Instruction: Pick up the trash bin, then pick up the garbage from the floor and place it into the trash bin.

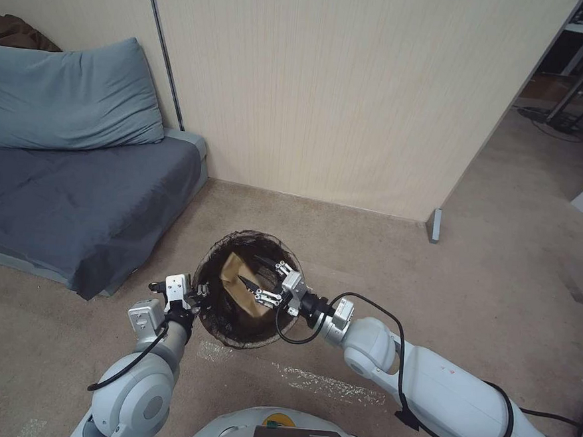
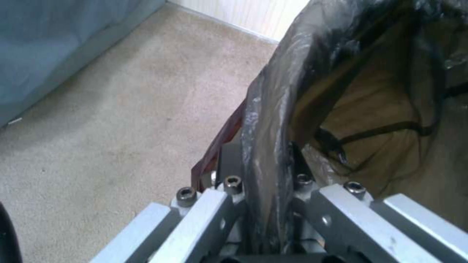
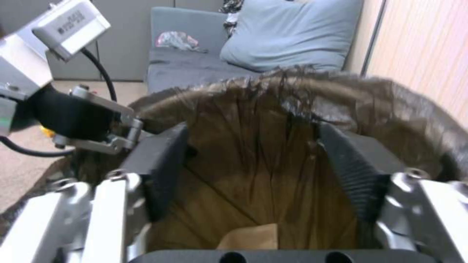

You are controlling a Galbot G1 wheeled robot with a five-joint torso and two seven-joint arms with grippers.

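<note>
Head view has the left gripper [image 1: 196, 298] clamped on the trash bin [image 1: 246, 288] rim, liner included; right gripper [image 1: 267, 285] hangs spread-open over the tan paper [image 1: 240, 285] inside. Bin's probably light, liner slippery-looking, so rim's the spot.

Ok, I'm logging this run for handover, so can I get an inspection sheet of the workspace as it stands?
Surface: beige carpet, pale scuff marks near the robot.
Job's things: trash bin with dark liner; tan paper inside.
Clutter: nothing seen on the floor.
Grippers: left gripper shut on the bin rim; right gripper over the bin mouth, jaws open.
Cables: black cable along the right arm.
Surroundings: grey sofa, pillow, wood-panel wall.
</note>
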